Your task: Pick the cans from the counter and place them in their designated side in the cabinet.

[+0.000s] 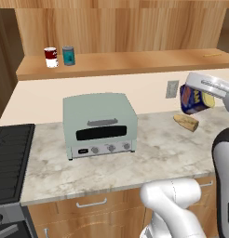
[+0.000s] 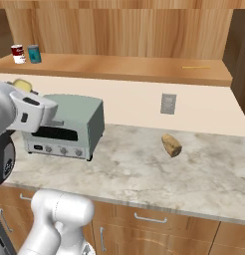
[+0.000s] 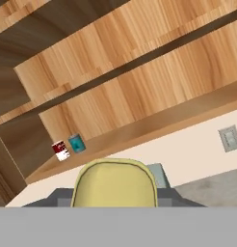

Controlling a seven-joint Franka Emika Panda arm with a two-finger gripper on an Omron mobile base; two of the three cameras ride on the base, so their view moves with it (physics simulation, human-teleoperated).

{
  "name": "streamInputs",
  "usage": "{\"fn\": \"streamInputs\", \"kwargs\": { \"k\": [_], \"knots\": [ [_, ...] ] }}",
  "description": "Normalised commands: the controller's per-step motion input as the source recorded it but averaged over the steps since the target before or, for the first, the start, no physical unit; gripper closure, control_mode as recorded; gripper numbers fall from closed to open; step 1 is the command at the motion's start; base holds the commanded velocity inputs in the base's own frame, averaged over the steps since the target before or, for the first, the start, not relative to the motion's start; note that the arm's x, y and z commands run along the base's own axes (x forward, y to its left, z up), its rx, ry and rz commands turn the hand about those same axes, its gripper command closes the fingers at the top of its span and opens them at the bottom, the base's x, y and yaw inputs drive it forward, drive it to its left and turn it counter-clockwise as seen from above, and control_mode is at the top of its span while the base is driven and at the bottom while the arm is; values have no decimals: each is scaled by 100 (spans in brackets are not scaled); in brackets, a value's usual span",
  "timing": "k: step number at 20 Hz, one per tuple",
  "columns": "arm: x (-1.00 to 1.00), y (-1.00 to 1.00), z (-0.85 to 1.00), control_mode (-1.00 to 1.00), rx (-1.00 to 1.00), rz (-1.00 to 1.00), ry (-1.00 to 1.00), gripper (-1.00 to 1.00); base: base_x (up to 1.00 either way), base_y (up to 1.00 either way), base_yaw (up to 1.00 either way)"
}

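Marbled tabletop (image 1: 158,153) lies below you; your end effector (image 1: 200,95) pinches the blue can (image 1: 193,100), lifted clear for carrying. Up on the cabinet (image 1: 135,62), the teal can (image 1: 68,55) already stands far left, beside the red can (image 1: 51,57).

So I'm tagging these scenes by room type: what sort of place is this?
A kitchen, rendered rather than real. A mint-green toaster oven stands on a marbled stone counter over wooden drawers, a black stove top sits beside it, and cans stand on a wooden shelf above.
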Motion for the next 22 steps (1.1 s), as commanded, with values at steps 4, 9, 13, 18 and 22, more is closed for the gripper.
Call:
{"fn": "streamInputs", "kwargs": {
  "k": [4, 9, 13, 18, 22],
  "knots": [
    [1, 3, 7, -100, -1, 2, -11, 100, 0, 0, 0],
    [5, 6, 13, -100, 0, 3, -7, 100, 0, 0, 0],
    [12, 9, 14, -100, 0, 2, -2, 100, 0, 0, 0],
    [18, 12, 11, -100, 0, 3, 0, 100, 0, 0, 0],
    [21, 14, 10, -100, 0, 3, 0, 100, 0, 0, 0]
  ]
}}
